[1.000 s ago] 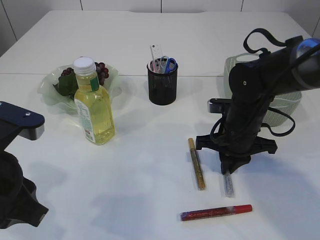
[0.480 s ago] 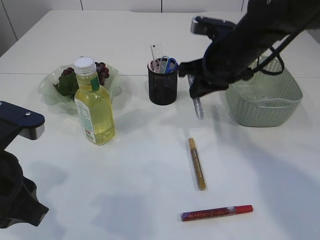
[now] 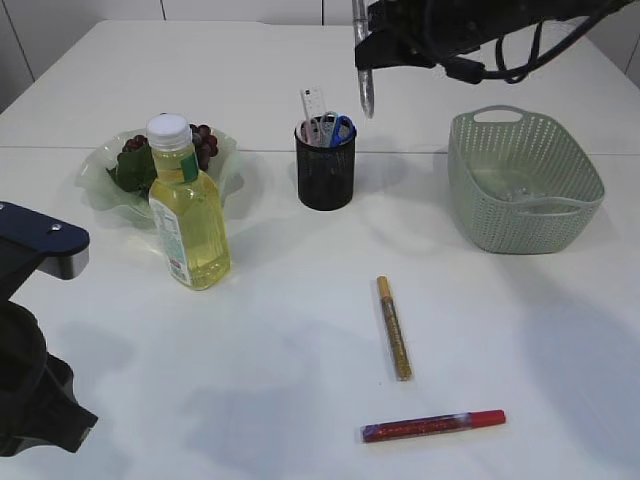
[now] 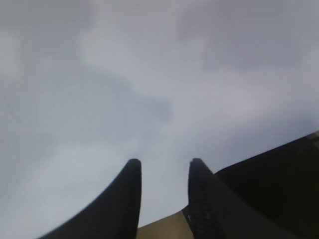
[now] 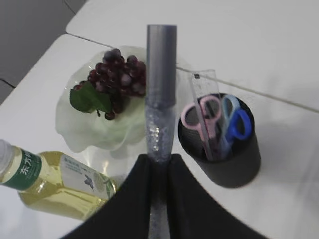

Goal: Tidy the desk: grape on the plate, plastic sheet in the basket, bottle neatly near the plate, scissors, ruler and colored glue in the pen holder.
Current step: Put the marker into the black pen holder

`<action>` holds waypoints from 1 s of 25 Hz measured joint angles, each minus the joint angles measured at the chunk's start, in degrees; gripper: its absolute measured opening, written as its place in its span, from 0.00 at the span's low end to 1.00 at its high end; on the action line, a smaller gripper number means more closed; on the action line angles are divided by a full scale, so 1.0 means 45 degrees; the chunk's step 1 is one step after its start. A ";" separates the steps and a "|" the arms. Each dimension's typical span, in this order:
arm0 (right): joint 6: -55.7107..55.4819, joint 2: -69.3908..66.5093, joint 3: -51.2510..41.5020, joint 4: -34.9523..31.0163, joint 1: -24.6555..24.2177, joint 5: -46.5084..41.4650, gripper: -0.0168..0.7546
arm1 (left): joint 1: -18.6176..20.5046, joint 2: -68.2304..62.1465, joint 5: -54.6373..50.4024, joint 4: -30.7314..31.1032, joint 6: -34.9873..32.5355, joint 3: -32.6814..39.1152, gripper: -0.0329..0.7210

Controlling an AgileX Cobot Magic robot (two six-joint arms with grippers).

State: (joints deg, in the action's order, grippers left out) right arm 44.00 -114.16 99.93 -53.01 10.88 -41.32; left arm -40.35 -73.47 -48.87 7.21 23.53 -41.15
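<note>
The right gripper (image 5: 158, 167) is up high over the back of the desk, its jaws clamped on a silver glitter glue pen (image 3: 365, 75) that hangs nearly upright, tip down, just above and to the right of the black mesh pen holder (image 3: 325, 168). In the right wrist view the pen's capped end points up, with the holder and the plate beyond, so the drop looks close but is not yet made.

Score so far: the grapes (image 3: 198, 143) lie on the pale green plate (image 3: 102, 178), and the yellow drink bottle (image 3: 187, 205) stands upright just in front of it. Pink and blue scissors (image 5: 219, 117) and a clear ruler (image 3: 312, 104) already stand in the holder. The green basket (image 3: 524, 180) sits at right; something pale may lie inside, but whether that is the plastic sheet cannot be told.

Left to do, by this judgement: a gold glue pen (image 3: 393, 327) and a red glue pen (image 3: 432, 425) lie on the white table (image 3: 300, 330), well apart from the holder.

The left gripper (image 4: 163, 191) idles over bare tabletop, its fingers narrowly parted and holding nothing.
</note>
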 joint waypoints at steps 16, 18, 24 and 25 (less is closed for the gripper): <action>1.2202 -0.3572 0.1265 -0.8987 0.0000 0.0532 0.13 | -0.0234 0.0000 -0.0616 -0.0049 0.0000 0.0000 0.36; 1.3494 -0.3934 0.1341 -1.0191 0.0000 0.0623 0.13 | -0.0113 0.0000 -0.0647 0.0033 0.0000 0.0000 0.36; 1.5519 -0.4787 0.1659 -1.0823 0.0000 0.0663 0.13 | -0.0113 0.0000 -0.0647 0.0033 0.0000 0.0000 0.36; 1.5559 -0.4888 0.1669 -1.0865 0.0000 0.0663 0.14 | -0.0113 0.0000 -0.0647 0.0033 0.0000 0.0000 0.36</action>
State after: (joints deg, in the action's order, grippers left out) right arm 114.01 -136.16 107.44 -101.91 10.88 -38.34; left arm -40.86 -73.47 -51.78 7.36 23.53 -41.15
